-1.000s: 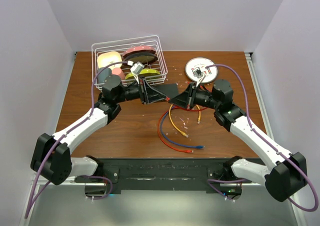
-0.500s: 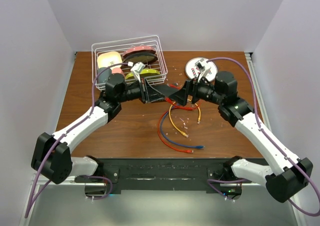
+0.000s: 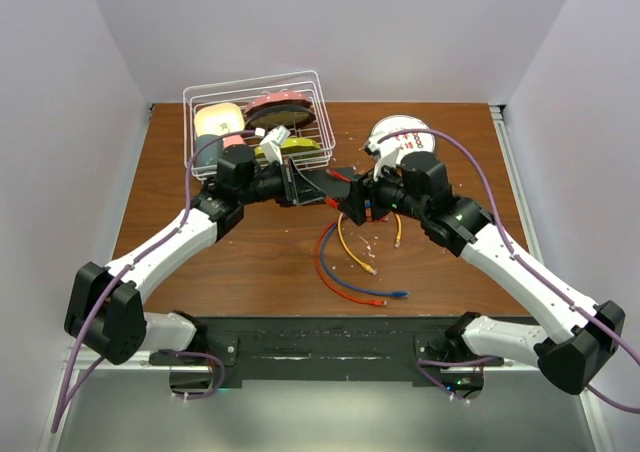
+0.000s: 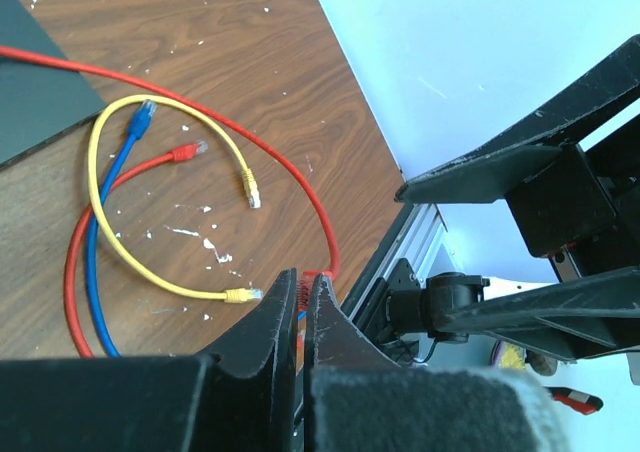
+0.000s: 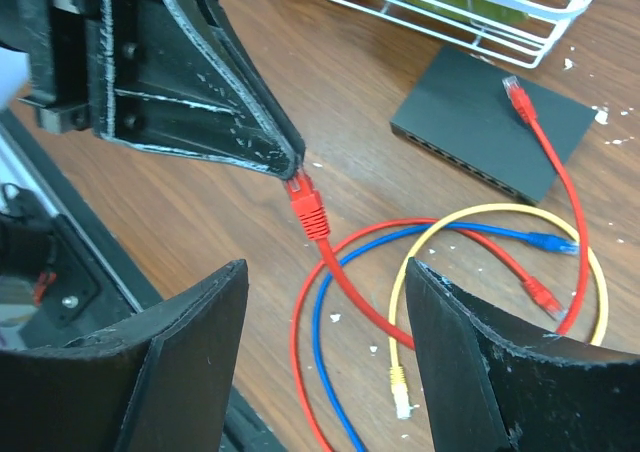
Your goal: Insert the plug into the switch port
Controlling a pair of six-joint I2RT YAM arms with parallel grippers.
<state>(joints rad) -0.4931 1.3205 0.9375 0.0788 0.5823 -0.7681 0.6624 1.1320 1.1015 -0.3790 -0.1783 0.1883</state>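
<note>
Left pincer (image 5: 285, 164): fingers pressed tight together, pinching the plug (image 5: 308, 207) at its front end. The plug is red and hangs from the tips, cable end slanting down toward the table (image 5: 340, 92).

Right pincer (image 5: 325, 272): spread wide, nothing between the fingers. It faces the left pincer from just beside it, the plug showing in the gap. No contact with plug or cable.

Switch (image 5: 480, 132): flat on the wood, beyond the plug and close to the wire basket (image 5: 560, 12). It is near the plug but apart from it. Row of sockets along the long edge turned toward my right wrist camera.

Long red cable (image 5: 575, 202): in my left wrist view it runs from the pinch in a wide arc back across the top of the switch. Its far plug (image 5: 515, 92) lies on the switch lid, not in a socket.

Loose on the table inside that arc: yellow cable (image 5: 404, 282), blue cable (image 5: 548, 242), short red cable (image 5: 540, 294), overlapping loops.

White disc (image 3: 400, 137) sits behind my right arm in the overhead view.
</note>
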